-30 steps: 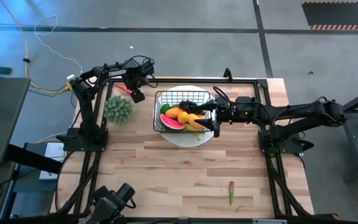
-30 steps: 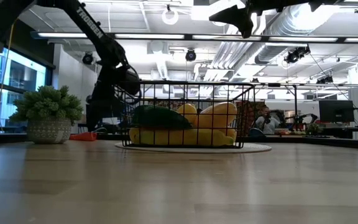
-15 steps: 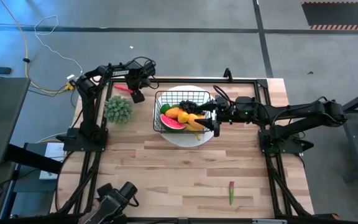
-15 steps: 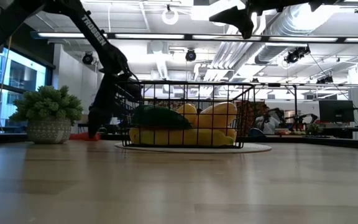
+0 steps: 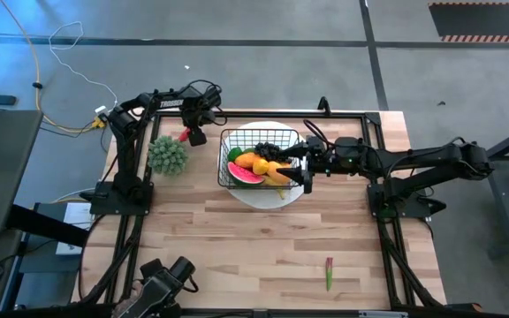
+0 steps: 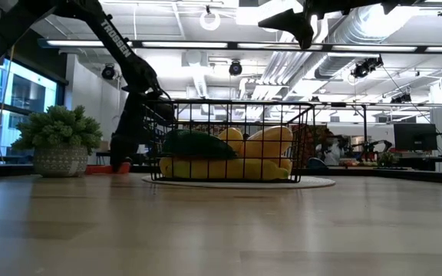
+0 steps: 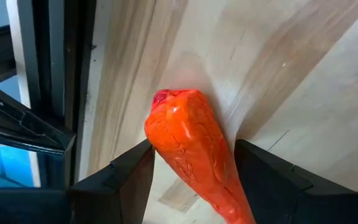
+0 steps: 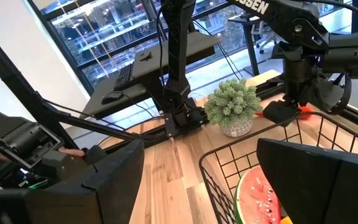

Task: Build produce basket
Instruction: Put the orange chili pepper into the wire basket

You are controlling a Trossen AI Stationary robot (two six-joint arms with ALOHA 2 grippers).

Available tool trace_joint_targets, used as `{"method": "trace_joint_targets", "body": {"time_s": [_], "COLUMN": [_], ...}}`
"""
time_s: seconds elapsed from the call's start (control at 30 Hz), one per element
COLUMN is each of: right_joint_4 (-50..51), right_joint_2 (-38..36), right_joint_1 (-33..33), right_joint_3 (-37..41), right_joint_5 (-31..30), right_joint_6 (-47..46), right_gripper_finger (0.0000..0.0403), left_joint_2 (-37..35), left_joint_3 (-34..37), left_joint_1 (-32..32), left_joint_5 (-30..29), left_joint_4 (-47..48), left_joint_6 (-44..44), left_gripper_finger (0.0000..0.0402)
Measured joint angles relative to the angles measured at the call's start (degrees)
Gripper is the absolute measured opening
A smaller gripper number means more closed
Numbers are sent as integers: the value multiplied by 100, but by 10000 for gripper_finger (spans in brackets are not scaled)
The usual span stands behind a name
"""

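Observation:
The black wire-mesh basket (image 5: 259, 159) stands on a round white plate (image 5: 272, 199) in the middle of the table. It holds a watermelon slice (image 5: 246, 174), dark grapes (image 5: 268, 148), a banana and other yellow and orange pieces. A red-orange piece (image 7: 188, 143) lies on the wood at the far left, beside the plant. My left gripper (image 5: 193, 134) is down at it and part open around it. My right gripper (image 5: 306, 170) hangs open and empty above the basket's right end. My left gripper stands around the red-orange piece, one finger by each long side, a little back from the blunt red end (image 7: 169, 96). The fingers point down and lie across the piece. The piece lies low at the wooden table top.
A potted green plant (image 5: 168, 155) stands right beside my left gripper. A small red and green piece (image 5: 329, 272) lies near the table's near right. The black table frame (image 7: 55, 74) runs close behind the red-orange piece. A person (image 6: 328, 146) shows in the room behind.
My left gripper has come down to the table beside the plant and now stands around the red-orange piece. The piece has shifted a little toward the basket. My right arm has kept still.

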State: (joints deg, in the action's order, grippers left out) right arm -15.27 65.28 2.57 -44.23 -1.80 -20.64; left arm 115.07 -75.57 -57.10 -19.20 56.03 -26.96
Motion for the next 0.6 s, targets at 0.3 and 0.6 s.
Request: {"method": "trace_joint_targets", "body": {"time_s": [0.3,0.6], "right_joint_4": [-2,-2], "right_joint_2": [0,0], "right_joint_1": [0,0], "right_joint_3": [0,0], "right_joint_5": [-7,-8], "right_joint_6": [4,8], "right_gripper_finger": [293,293], "left_joint_2": [0,0], "left_joint_3": [4,4], "left_joint_1": [0,2], "left_joint_5": [103,105], "left_joint_4": [-7,-87], "left_joint_6": [296,450], "left_gripper_finger": [211,165]}}
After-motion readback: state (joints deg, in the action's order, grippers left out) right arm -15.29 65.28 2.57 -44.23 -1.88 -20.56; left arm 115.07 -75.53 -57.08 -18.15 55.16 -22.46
